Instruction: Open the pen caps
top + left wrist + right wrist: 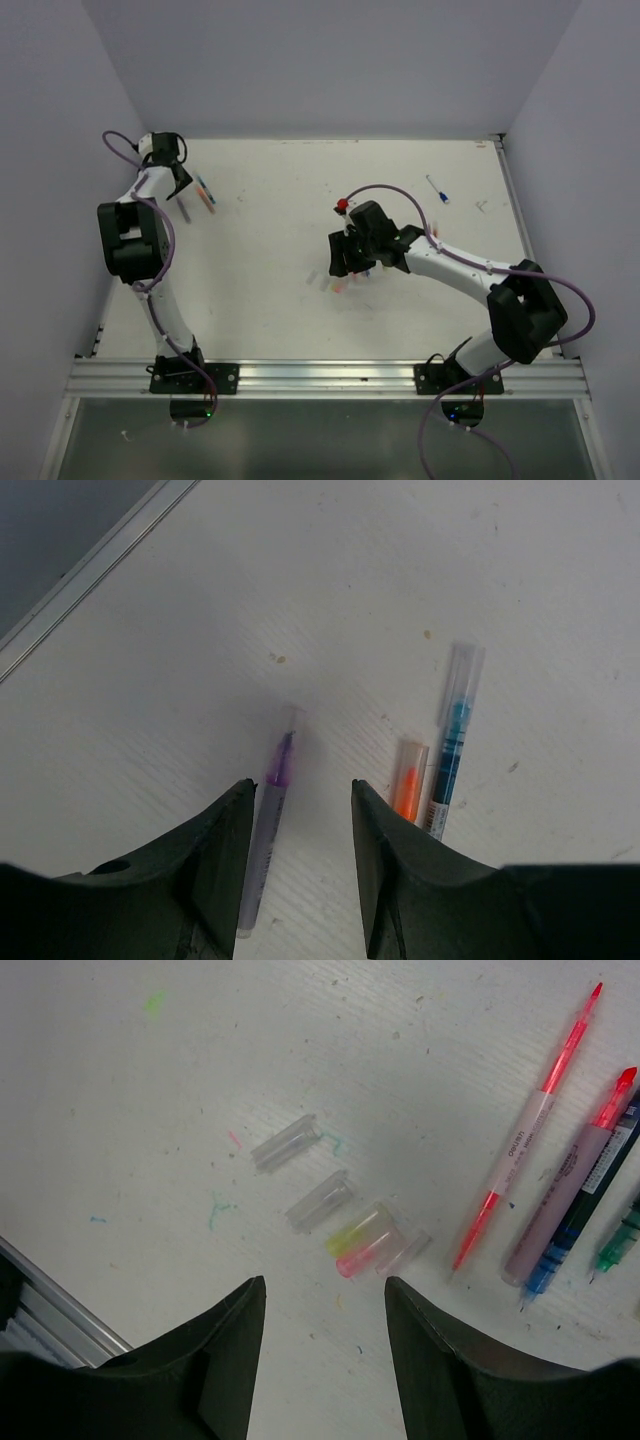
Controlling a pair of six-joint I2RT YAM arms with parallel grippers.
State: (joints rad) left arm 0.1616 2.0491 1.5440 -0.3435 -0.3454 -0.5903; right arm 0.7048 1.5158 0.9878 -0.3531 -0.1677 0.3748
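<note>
Five loose caps lie on their sides in a slanting row on the worktop (120, 1080) below the right tool (325, 1360). They are a clear cap (285, 1143), a second clear cap (320, 1201), a yellow cap (358, 1230) touching a pink cap (360, 1257), and a small clear cap (407, 1250) just beside those two. All five look empty. To their right, bare-tipped pens lie side by side: a pink pen (530, 1125), a red-tipped pen (572, 1185) with a greyish sleeve, and a dark blue pen (547, 1263) cut by the frame edge. Only one end of a green pen (612, 1250) shows.

Under the left tool (300, 880) three pens wear clear caps. The purple pen (268, 810) lies in the gap, close against one finger, and I cannot tell whether they touch. The orange pen (408, 785) and the capped blue pen (452, 740) lie side by side. The other finger hides their lower ends.

From above, the right arm's wrist leaves most of the caps in view. A far pen (437, 188) lies well apart from both arms, and a pale speck (481, 206) near it is too small to make out.

Both tools are partly open and hold nothing. The right one hangs above the worktop, near the caps.
</note>
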